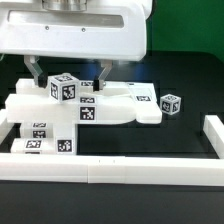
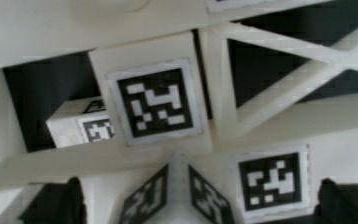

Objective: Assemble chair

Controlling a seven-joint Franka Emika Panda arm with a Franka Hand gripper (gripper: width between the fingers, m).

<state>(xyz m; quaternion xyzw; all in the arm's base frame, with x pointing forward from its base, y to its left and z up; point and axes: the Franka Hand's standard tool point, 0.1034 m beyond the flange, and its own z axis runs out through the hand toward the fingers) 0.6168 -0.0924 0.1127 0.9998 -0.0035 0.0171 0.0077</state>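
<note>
The white chair parts lie in a cluster in the exterior view's left half. A tagged block (image 1: 65, 88) stands on a flat panel (image 1: 130, 105), and more tagged pieces (image 1: 40, 138) lie at the front left. A small tagged cube (image 1: 172, 102) sits apart to the right. My gripper (image 1: 68, 72) hangs just above the block, its fingers spread wide to either side and holding nothing. In the wrist view the gripper (image 2: 197, 205) straddles a tagged corner piece (image 2: 179, 192). Beyond it are a large tagged block (image 2: 155, 100) and a strutted panel (image 2: 291, 70).
A white border rail (image 1: 110, 166) runs along the front and another rail (image 1: 213, 135) stands at the exterior view's right. The large white robot housing (image 1: 75, 25) fills the top and hides the parts behind it. The table is black.
</note>
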